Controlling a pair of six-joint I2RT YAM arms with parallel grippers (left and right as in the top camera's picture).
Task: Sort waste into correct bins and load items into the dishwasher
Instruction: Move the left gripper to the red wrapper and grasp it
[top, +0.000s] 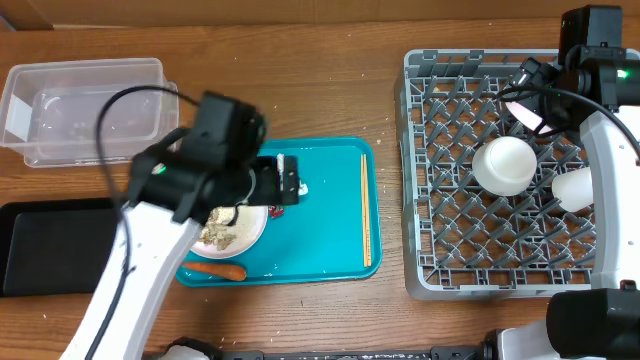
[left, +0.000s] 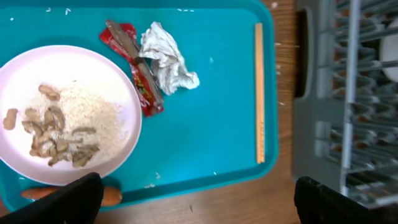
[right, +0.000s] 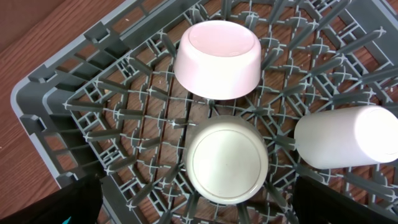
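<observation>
Both gape: left pincer (left: 199, 205) by crumpled wrappers (left: 163, 62), right pincer (right: 199, 208) over smooth dishes (right: 217, 59) on lattice rack (right: 93, 106).

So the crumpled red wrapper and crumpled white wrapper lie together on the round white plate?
No. The crumpled red wrapper and crumpled white wrapper lie together on the flat teal tray, beside the round white plate; the left wrist view shows it.

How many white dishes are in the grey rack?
3. In the right wrist view: an upturned bowl at the top, a second upturned dish below it, and a cup on its side at the right. Part of the dish rack is out of view, so more may hide.
</observation>
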